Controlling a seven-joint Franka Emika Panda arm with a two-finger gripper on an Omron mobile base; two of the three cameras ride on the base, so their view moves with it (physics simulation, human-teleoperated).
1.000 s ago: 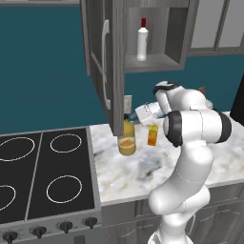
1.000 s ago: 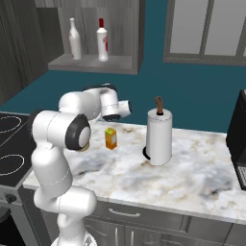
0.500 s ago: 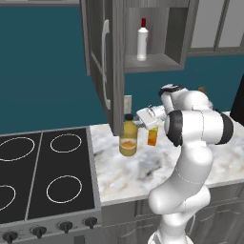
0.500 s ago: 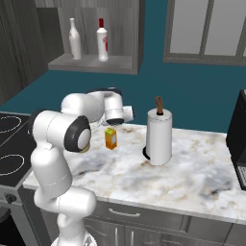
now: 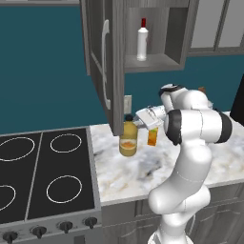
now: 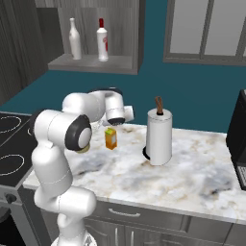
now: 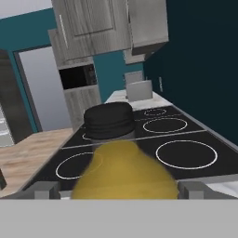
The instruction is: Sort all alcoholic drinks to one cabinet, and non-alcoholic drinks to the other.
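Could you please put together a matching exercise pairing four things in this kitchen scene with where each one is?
Things:
1. red-capped bottle
2. amber bottle
3. juice carton
4. paper towel roll

Places:
A. on the counter, right of the juice carton in the right base view
B. on the open cabinet shelf
C. on the counter, between the gripper's fingers
D. on the counter, between the arm and the paper towel roll

Pairs: 1-B, 2-C, 3-D, 4-A

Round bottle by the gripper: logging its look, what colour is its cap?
Black; the amber round bottle's cap shows best in the hand view.
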